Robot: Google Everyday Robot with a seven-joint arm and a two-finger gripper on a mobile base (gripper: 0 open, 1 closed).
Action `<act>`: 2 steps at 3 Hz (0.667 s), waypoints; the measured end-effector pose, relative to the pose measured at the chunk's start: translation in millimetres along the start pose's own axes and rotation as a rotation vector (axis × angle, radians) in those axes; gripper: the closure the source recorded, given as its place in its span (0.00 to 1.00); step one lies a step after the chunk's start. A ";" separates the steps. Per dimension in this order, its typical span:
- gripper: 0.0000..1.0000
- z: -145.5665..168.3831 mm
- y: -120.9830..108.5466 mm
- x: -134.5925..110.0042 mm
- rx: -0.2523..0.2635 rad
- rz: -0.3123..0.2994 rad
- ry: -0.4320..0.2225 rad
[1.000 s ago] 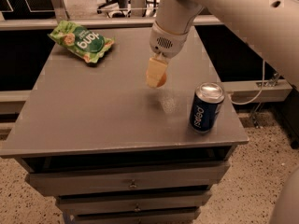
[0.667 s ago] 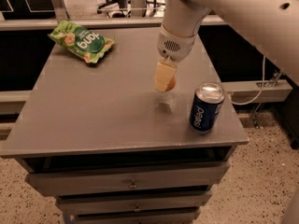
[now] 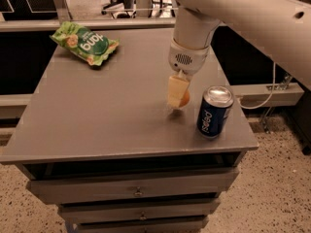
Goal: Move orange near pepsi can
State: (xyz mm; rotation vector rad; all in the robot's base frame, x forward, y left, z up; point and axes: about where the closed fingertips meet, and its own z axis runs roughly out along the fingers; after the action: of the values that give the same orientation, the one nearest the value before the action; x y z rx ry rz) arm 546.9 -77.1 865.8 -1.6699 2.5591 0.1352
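Nearest, below the fingers, the grey metal table point(image 3: 97, 130) shows its front edge, with a stack of grey drawers with small knobs point(image 3: 138, 192) under it. Just to the right of the fingers and a little nearer stands the upright dark blue pepsi can with a silver top point(image 3: 214, 111), close to the table's right front corner. A narrow strip of bare table separates it from the fingers.

The gripper point(image 3: 179, 101) hangs low over the table's right half on a white arm point(image 3: 243, 13) that comes in from the upper right. Its cream fingers point(image 3: 176, 89) are clenched on the small round orange point(image 3: 185, 99), which peeks out on the can side of the near finger, close above the table. Nothing stands between it and the can.

Far to the left and beyond the fingers, a crumpled green snack bag point(image 3: 85, 43) lies near the table's back left corner.
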 end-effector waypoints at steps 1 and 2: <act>1.00 5.1 8.7 2.2 -0.025 -0.001 0.012; 1.00 9.2 17.7 3.3 -0.052 -0.005 0.022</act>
State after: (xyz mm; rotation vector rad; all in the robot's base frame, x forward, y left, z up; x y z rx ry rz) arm 529.6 -71.9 856.8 -1.7041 2.5892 0.1860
